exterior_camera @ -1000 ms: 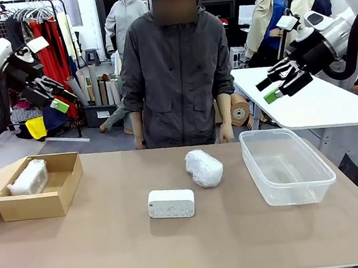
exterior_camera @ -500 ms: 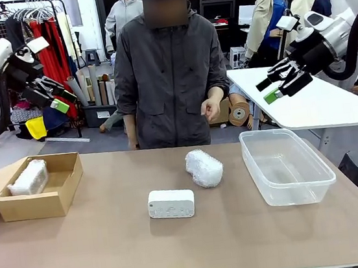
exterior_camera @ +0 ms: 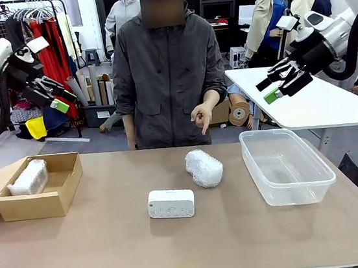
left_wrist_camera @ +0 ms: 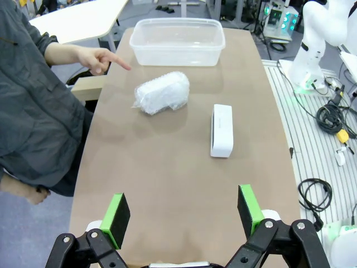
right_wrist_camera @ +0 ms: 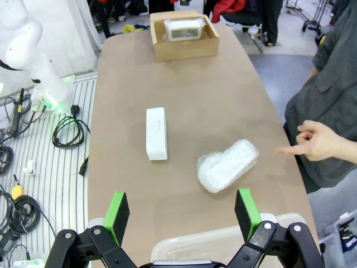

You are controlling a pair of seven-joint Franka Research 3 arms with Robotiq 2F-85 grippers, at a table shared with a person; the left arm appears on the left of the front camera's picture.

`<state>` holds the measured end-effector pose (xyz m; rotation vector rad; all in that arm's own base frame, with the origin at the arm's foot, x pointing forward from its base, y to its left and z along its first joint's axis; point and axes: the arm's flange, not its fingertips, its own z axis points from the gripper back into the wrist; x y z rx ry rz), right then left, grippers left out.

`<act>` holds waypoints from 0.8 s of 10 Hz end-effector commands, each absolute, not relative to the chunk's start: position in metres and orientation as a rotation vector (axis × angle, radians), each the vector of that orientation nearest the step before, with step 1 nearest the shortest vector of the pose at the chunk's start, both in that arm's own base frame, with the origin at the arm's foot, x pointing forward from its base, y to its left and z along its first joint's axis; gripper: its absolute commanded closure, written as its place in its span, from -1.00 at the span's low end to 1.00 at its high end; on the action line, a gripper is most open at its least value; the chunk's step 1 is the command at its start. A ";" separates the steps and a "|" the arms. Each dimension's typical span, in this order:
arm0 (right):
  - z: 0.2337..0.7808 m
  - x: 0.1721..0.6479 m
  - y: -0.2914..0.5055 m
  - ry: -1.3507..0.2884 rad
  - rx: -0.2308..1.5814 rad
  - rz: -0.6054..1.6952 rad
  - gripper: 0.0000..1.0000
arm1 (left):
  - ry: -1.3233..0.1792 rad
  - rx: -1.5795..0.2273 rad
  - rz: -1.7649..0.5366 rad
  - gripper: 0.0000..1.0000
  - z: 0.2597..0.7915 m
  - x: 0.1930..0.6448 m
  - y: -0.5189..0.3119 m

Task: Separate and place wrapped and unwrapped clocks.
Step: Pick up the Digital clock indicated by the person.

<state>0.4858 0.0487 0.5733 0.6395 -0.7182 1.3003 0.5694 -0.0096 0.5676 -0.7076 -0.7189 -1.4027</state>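
A bare white block clock lies at the table's middle, also seen in the left wrist view and the right wrist view. Just behind it rests a bubble-wrapped clock. A second wrapped clock lies inside the cardboard box. My left gripper hangs open, high above the table's left end. High at the right, my right gripper is also open. Neither holds anything.
A clear plastic tub stands on the right of the table. The person stands at the far edge, one hand pointing a finger down toward the wrapped clock. A white table stands behind at the right.
The person has raised one hand from the side and now points a finger toward the table. Both arms and all clocks stay put.
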 end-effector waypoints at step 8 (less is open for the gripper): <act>0.574 0.485 0.050 -0.726 0.647 1.302 -1.00 | -0.724 -0.707 -1.419 -1.00 0.567 0.568 -0.009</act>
